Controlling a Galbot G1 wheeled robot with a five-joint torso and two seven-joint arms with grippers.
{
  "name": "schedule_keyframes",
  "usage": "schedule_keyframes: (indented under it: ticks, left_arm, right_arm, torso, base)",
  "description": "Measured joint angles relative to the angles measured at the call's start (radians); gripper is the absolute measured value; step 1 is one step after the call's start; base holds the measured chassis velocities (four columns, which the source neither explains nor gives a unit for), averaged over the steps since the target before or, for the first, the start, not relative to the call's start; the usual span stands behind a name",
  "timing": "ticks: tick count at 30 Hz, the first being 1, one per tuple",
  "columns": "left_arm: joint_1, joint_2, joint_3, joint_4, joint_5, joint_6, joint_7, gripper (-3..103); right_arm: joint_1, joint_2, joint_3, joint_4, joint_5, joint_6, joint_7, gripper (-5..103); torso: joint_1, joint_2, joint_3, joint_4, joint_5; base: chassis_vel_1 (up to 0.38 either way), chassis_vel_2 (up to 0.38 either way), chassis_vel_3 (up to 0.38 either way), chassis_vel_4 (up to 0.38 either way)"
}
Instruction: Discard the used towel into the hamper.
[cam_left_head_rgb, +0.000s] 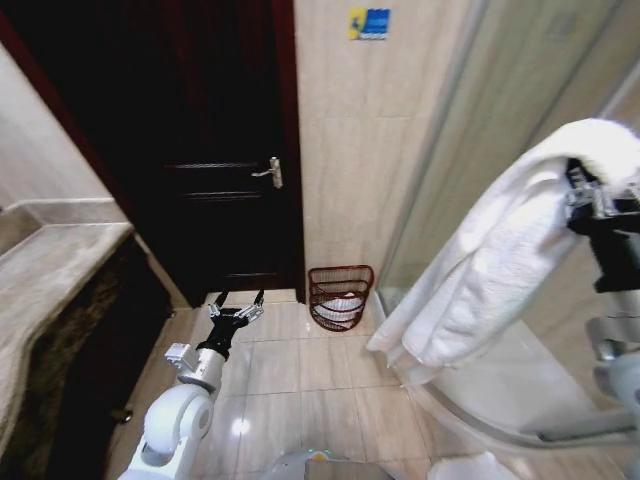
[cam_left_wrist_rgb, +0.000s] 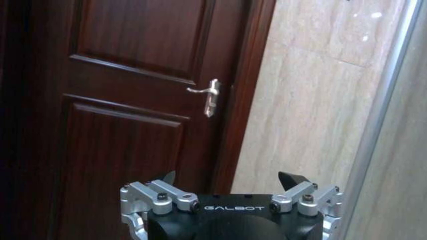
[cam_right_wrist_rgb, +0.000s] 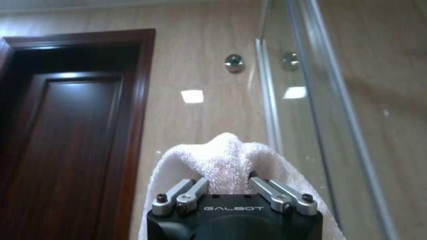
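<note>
My right tool (cam_right_wrist_rgb: 227, 187) pinches a white towel (cam_left_head_rgb: 480, 270), held high. The hamper (cam_left_head_rgb: 340, 297) sits far below and ahead of it, on the floor. Releasing here, I risk the trailing folds missing. My left tool (cam_left_head_rgb: 238, 308) hangs spread, low.

White towel (cam_left_head_rgb: 480, 270), red-brown lattice hamper (cam_left_head_rgb: 340, 297)

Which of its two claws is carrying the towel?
The right gripper, raised high and shut on the white towel. The left gripper hangs low, open and empty.

"GALBOT" — left tool (cam_left_wrist_rgb: 230, 182), right tool (cam_right_wrist_rgb: 228, 182)
</note>
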Motion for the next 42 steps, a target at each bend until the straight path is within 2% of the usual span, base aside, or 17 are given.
schedule_keyframes:
  ticks: [9, 20, 27, 31, 42]
  left_arm:
    - [0.0, 0.0, 0.0, 0.0, 0.0, 0.0, 0.0, 100]
    - [0.0, 0.0, 0.0, 0.0, 0.0, 0.0, 0.0, 100]
    - [0.0, 0.0, 0.0, 0.0, 0.0, 0.0, 0.0, 100]
    - [0.0, 0.0, 0.0, 0.0, 0.0, 0.0, 0.0, 100]
    - [0.0, 0.0, 0.0, 0.0, 0.0, 0.0, 0.0, 100]
  right_arm:
    - [0.057, -0.03, -0.043, -0.001, 0.004, -0.006, -0.019, 14]
    - [0.038, 0.007, -0.083, -0.055, -0.033, 0.008, -0.06, 14]
    - [0.102, -0.054, -0.085, -0.042, 0.018, 0.003, 0.001, 14]
    - [0.114, -0.083, -0.074, -0.026, 0.047, 0.004, 0.01, 14]
    - [0.104, -0.093, -0.041, 0.001, 0.052, 0.012, 0.011, 14]
  torso:
    - [0.0, 0.0, 0.0, -0.0003, 0.0002]
    - [0.0, 0.0, 0.0, -0.0004, 0.0006]
    - [0.0, 0.0, 0.0, -0.0002, 0.0002]
    - [0.0, 0.0, 0.0, -0.0002, 0.0003]
    - [0.0, 0.0, 0.0, -0.0002, 0.0006]
  base:
    - [0.0, 0.0, 0.0, 0.0]
    - [0.0, 0.0, 0.0, 0.0]
    - [0.0, 0.0, 0.0, 0.0]
    - [0.0, 0.0, 0.0, 0.0]
    - [0.0, 0.0, 0.0, 0.0]
